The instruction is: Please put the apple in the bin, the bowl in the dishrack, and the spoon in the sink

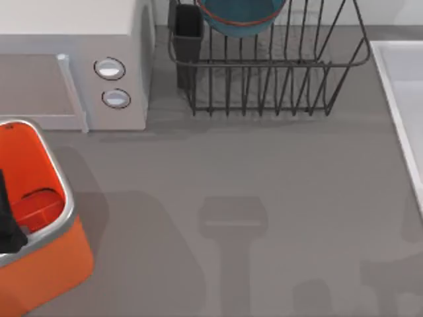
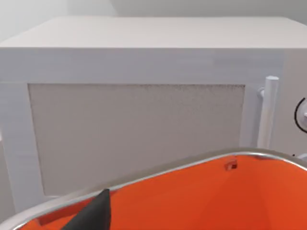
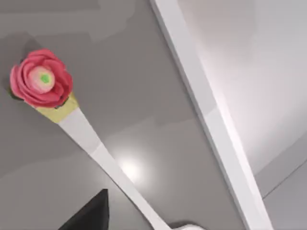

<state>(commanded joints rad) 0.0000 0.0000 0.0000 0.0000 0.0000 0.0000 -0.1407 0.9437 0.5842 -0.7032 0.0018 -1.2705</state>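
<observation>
The bowl [image 1: 241, 16] sits in the dishrack [image 1: 264, 72]. The spoon [image 3: 91, 143] lies on the bench [image 3: 120, 57] just beside the sink [image 3: 206, 115], its long axis slanting along the rim, under the right arm, which is nearer. The left arm is over the bin [image 1: 39, 218]. Whether either arm's fingers are released or clenched cannot be told.

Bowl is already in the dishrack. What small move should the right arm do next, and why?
Probably lower the right gripper onto the spoon and grasp its handle. The right wrist view shows the spoon lying on the grey table beside the pale raised edge of the sink, not in the basin. The bowl sits in the dishrack, so the spoon seems left to move.
</observation>
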